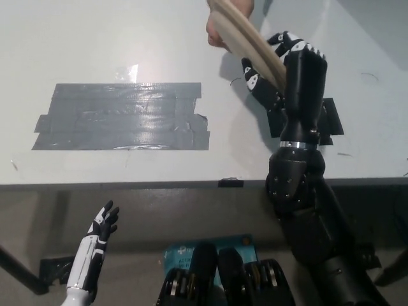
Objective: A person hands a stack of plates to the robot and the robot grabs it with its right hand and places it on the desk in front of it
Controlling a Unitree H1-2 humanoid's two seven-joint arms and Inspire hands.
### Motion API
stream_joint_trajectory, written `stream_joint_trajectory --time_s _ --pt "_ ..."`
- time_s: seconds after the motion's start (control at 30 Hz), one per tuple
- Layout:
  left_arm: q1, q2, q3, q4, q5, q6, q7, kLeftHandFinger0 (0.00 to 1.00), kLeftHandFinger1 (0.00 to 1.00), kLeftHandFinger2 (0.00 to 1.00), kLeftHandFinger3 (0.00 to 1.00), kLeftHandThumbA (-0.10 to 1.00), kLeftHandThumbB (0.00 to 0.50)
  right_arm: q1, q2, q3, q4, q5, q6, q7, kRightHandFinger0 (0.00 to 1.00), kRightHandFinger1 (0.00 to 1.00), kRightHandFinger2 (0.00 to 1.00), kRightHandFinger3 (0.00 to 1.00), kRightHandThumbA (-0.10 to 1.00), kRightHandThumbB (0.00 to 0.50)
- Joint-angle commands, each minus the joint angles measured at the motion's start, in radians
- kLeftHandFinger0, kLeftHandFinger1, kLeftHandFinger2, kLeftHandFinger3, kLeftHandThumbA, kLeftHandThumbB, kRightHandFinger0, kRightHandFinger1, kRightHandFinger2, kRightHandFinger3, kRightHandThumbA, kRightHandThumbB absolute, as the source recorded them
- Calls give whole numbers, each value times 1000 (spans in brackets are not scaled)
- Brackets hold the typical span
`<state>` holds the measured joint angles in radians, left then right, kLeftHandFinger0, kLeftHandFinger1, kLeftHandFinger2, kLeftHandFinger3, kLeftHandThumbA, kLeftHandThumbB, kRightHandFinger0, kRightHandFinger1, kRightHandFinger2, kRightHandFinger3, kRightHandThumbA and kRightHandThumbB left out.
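Observation:
A tan stack of plates [245,39] hangs edge-on and tilted above the white desk [127,44] at the top middle. A person's hand [224,18] holds its upper end at the picture's top edge. My black right hand [284,64] is shut on the stack's lower end, fingers over the rim and thumb underneath. My white left hand [102,224] rests open at the lower left, below the desk's front edge.
A wide patch of grey tape [121,116] lies on the desk at the left middle. A black flat piece [325,118] sits on the desk behind my right forearm. The desk's front edge [127,185] runs across the middle of the picture.

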<state>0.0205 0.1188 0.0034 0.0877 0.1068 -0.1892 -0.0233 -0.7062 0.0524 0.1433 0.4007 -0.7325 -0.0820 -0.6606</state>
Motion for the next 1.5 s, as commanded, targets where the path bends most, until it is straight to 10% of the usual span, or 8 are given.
stream_joint_trajectory --time_s 0.0,0.5,0.7,0.77,0.87,0.93,1.23,1.47 --pt "-1 12 -6 -14 0 -42 -5 1000 1000 1000 1000 1000 156 -48 -4 -5 -71 13 -87 -73 0 0 0 86 801 0" --pt "-18 14 -5 -23 -12 -28 -17 1000 1000 1000 1000 1000 178 -53 -153 6 -260 -56 -50 24 0 0 144 1 915 0" --pt "-30 18 -5 -20 -7 -31 -21 1000 1000 1000 1000 1000 167 -60 -250 22 -263 -106 -64 33 0 0 195 146 928 0" --pt "-28 18 -3 -20 -13 -31 -23 1000 1000 1000 1000 1000 179 -61 -301 44 -237 -137 -78 45 0 1 222 407 960 0" --pt "-28 24 -3 -21 -11 -36 -26 1000 1000 1000 1000 1000 176 -63 -365 81 -182 -194 -63 51 0 0 159 60 1000 0" --pt "-31 25 -4 -19 -11 -35 -27 1000 1000 1000 1000 1000 176 -69 -398 102 -146 -216 -66 47 0 0 155 21 1000 0" --pt "-36 24 -1 -14 -14 -32 -23 1000 1000 1000 1000 1000 168 -138 -516 265 116 -346 -137 -58 0 0 136 61 740 2" --pt "-34 18 -2 -17 -19 -28 -23 1000 1000 1000 1000 1000 168 -195 -543 402 293 -444 -114 -159 0 0 155 33 777 13"
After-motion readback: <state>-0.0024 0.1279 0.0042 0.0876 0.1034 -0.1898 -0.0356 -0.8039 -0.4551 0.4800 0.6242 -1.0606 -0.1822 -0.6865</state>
